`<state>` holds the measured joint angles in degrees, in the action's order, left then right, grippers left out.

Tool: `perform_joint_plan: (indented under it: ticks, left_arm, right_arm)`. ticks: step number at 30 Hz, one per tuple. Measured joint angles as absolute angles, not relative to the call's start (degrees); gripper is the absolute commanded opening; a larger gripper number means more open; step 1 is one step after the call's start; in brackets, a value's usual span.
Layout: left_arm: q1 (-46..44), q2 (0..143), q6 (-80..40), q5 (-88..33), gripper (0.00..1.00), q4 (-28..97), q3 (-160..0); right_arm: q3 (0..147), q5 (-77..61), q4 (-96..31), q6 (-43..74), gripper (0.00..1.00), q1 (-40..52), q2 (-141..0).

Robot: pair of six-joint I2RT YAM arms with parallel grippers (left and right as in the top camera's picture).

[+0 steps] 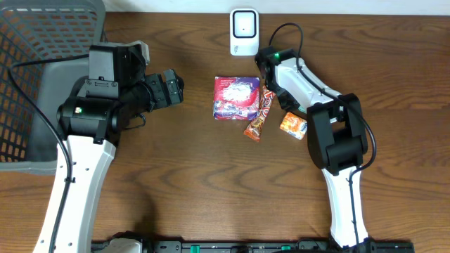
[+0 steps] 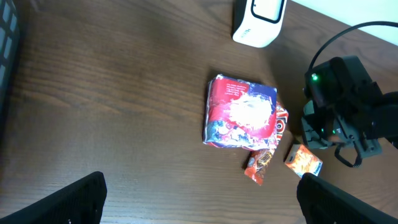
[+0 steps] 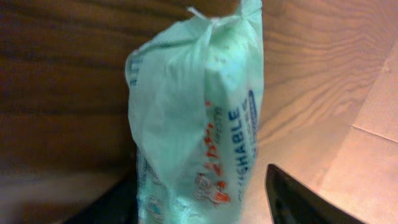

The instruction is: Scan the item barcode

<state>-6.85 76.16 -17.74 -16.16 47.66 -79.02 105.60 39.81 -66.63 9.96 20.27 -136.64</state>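
Observation:
A pale green wipes packet [image 3: 199,118] stands on end between the fingers of my right gripper [image 3: 198,196]. The right finger [image 3: 298,199] is clear of it by a gap, and the left finger [image 3: 109,205] sits at its edge, so the jaws are open. No barcode shows on the packet. In the overhead view my right gripper [image 1: 270,90] points down just right of the snack packets and hides the green packet. The white scanner [image 1: 244,31] stands at the table's back edge. My left gripper [image 1: 173,88] hovers open and empty to the left, its fingers [image 2: 74,199] wide apart.
A red and blue snack packet [image 1: 235,97], an orange-red bar [image 1: 257,118] and a small orange packet [image 1: 293,125] lie at mid-table. A grey mesh basket [image 1: 28,77] fills the far left corner. A black cable [image 1: 288,31] loops near the scanner.

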Motion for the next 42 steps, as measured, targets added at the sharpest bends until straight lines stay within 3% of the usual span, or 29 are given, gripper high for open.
perform_joint_plan:
  ticks: [1, 5, 11, 21, 27, 33, 37, 42]
  left_arm:
    - [-6.9, 76.2, -17.7, -16.2, 0.98, 47.7, -79.0]
    - [-6.9, 76.2, -17.7, -16.2, 0.98, 47.7, -79.0]
    - [-6.9, 76.2, -17.7, -16.2, 0.98, 47.7, -79.0]
    - [-6.9, 76.2, -17.7, -16.2, 0.98, 47.7, -79.0]
    - [-6.9, 76.2, -17.7, -16.2, 0.98, 47.6, -79.0]
    - [-6.9, 76.2, -17.7, -16.1, 0.98, 47.7, -79.0]
    - [-6.9, 76.2, -17.7, -16.2, 0.98, 47.6, -79.0]
    - [-6.9, 76.2, -17.7, -16.2, 0.98, 47.7, -79.0]
  right_arm:
    - [104.9, 40.2, -65.9, 9.9, 0.23, 20.3, -136.5]
    - [103.4, 40.8, -65.5, 10.0, 0.01, 20.1, -136.5]
    - [108.0, 32.4, -69.7, 9.8, 0.01, 18.3, -136.5]
    - [127.8, -14.4, -76.7, 4.8, 0.01, 7.5, -136.6]
    - [123.2, -40.2, -75.7, 0.3, 0.01, -0.8, -136.6]
    - [109.4, -52.7, -69.2, -1.7, 0.01, -5.7, -137.0]
    - [106.4, -49.6, -69.1, 0.0, 0.33, -8.2, -137.6]
    - [110.4, -41.9, -75.2, 1.5, 0.46, -11.5, -137.7]
